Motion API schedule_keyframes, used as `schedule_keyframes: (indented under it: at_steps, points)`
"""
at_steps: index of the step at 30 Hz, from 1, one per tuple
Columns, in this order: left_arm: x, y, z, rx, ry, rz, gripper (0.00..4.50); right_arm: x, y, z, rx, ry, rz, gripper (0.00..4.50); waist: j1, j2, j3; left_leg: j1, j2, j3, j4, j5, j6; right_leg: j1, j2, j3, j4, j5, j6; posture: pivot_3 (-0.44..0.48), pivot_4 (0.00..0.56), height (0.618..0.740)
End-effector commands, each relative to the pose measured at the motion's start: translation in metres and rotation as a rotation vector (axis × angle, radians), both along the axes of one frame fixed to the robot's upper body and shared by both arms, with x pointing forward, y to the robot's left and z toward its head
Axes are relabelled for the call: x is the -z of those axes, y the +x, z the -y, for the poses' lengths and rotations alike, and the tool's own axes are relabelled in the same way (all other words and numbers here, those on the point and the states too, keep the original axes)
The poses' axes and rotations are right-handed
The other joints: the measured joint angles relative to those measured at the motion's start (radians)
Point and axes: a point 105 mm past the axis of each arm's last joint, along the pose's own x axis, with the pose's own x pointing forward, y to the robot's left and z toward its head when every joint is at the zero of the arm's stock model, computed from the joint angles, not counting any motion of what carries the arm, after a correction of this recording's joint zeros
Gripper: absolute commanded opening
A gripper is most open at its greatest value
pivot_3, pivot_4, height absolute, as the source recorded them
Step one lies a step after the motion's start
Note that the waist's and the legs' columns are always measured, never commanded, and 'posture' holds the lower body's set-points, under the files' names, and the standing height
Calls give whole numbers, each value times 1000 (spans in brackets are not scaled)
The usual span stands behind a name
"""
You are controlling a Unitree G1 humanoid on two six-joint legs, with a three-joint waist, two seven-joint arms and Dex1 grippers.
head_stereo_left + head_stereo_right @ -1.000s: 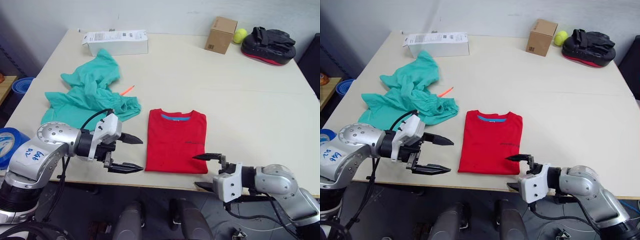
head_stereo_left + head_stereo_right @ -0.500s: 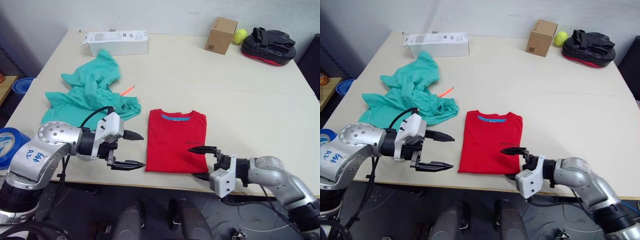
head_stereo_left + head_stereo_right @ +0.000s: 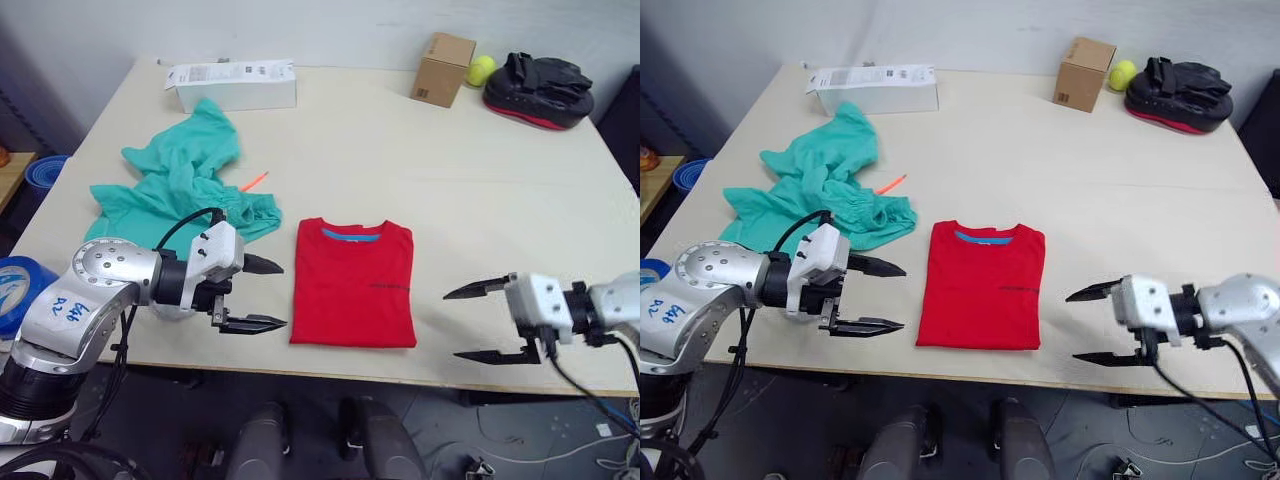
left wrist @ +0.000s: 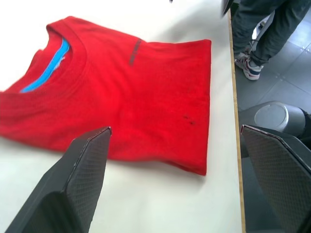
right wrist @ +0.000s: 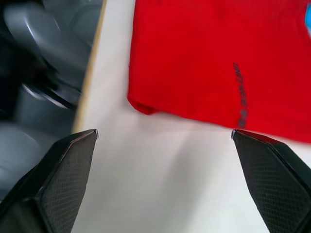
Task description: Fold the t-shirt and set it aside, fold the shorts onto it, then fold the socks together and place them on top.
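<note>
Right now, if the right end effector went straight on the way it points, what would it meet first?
Most likely the t-shirt: the open right end effector points toward the robot's left across bare table, at the shirt's near edge. Its height above the table is unclear.

Even, diffuse overhead light; head views moderately bright, no hard glare. Table (image 3: 480, 190) reads pale cream, lit evenly edge to edge. Soft, short shadows under the left gripper (image 3: 262, 294) and right gripper (image 3: 470, 323) on the tabletop. Floor below the table edge dark, little detail. Upper left corner of the head views falls off into shade.

Left wrist view: tabletop washed out near white; t-shirt (image 4: 131, 97) fairly sharp, its own fingers (image 4: 73, 189) soft.

Right wrist view: motion blur across the whole picture; t-shirt lettering (image 5: 240, 94) smeared, floor area dark and unfocused.
</note>
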Motion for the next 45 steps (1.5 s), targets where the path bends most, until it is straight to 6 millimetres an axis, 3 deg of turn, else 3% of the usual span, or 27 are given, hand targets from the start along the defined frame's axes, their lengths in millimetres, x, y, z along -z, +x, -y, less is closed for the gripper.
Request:
schedule_keyframes:
  at_steps: [1,6,11,19,24,28,36,40,45]
  points:
    - [-7,3,2,11,2,38,4484,9,10,-8,223,113,-344,4500,0,0,0,-1,0,0,0,0,0,-1,0,0,0,0,-1,0,150,740]
    - [-8,5,2,7,5,42,4484,23,16,-15,390,138,-652,4500,6,0,0,-6,-1,0,-1,-1,0,-6,-1,0,-1,0,-1,0,150,740]
    - [-9,6,2,2,2,46,4484,22,20,-33,407,216,-848,4500,8,0,0,-8,-1,1,-2,-3,0,-8,-1,0,-3,0,0,0,150,740]
    - [-11,9,5,-5,-4,55,4484,52,40,-73,462,228,-936,4500,-3,-1,-1,-7,-1,1,0,-2,1,-6,0,0,-1,1,1,0,150,740]
    - [-13,9,5,-13,-4,63,4484,66,59,-70,585,256,-931,4500,-17,-3,-4,-4,-1,1,0,-2,2,-3,0,1,-1,2,1,0,150,740]
    - [-13,7,3,-20,0,64,4484,67,63,-61,625,251,-910,4500,-12,-4,-6,-3,-1,1,0,-1,1,-2,-1,1,-1,3,0,0,150,740]
    - [-11,8,2,-22,12,70,4484,46,30,-31,533,181,-886,4500,12,-2,-8,-7,-3,1,-2,-4,2,-3,-5,0,-10,3,0,0,150,740]
    - [-12,9,4,-16,7,73,4484,50,5,-28,496,153,-949,4500,13,-2,-8,-8,-4,2,-5,-5,4,-3,-6,0,-17,3,0,0,150,740]
    - [-11,11,5,-8,8,77,4484,66,-6,-30,513,152,-990,4500,14,-3,-8,-7,-4,2,-15,-3,6,-4,-5,-1,-20,5,4,0,150,740]
